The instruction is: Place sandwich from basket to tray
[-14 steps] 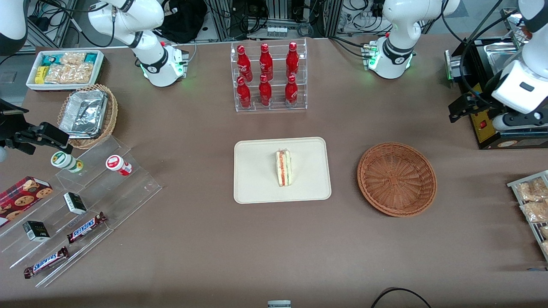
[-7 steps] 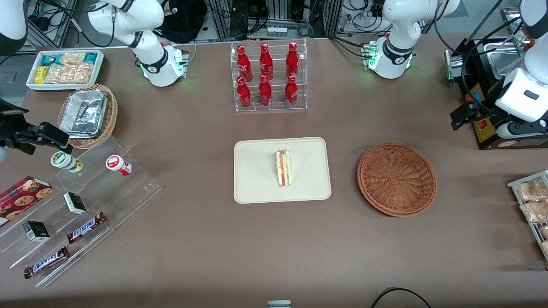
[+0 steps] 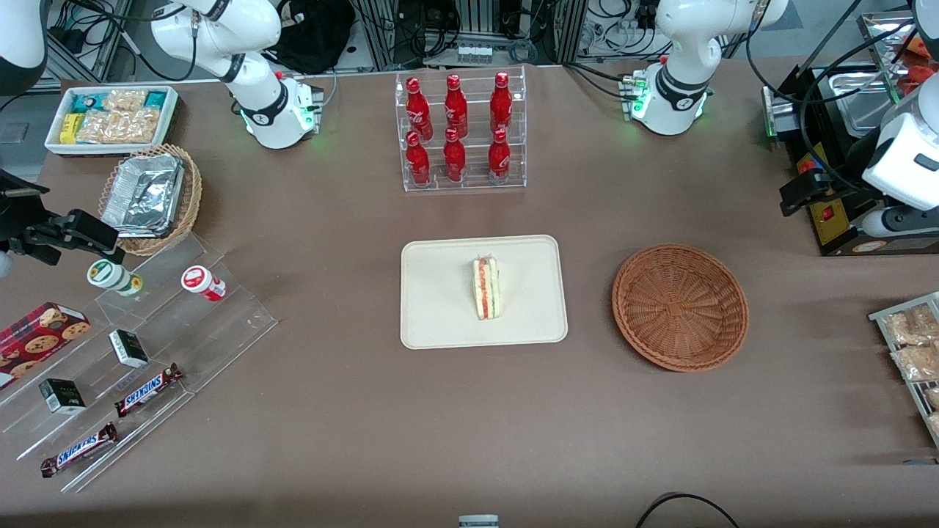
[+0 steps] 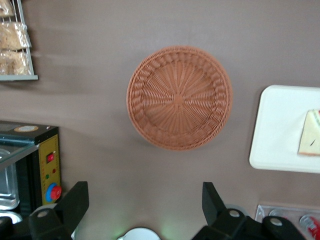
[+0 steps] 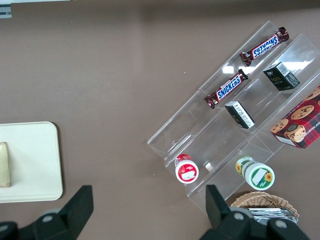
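Already the sandwich [image 3: 486, 287] lies on the tray [image 3: 440, 308] at frame centre, so the basket [image 3: 680, 306] sits bare. Its job apparently done, the claw [image 4: 145, 207] hangs high at the right edge, fingers spread apart, gripping nothing.

The only clear wording is "SNICKERS", printed in white on two brown bars [image 3: 149, 389] [image 3: 78, 449] lying on the clear stepped stand [image 3: 220, 330], toward the parked arm's end of the table and well apart from the gripper [image 4: 145, 210]. Labels on the red bottles [image 3: 455, 110], jars and small dark boxes cannot be read.
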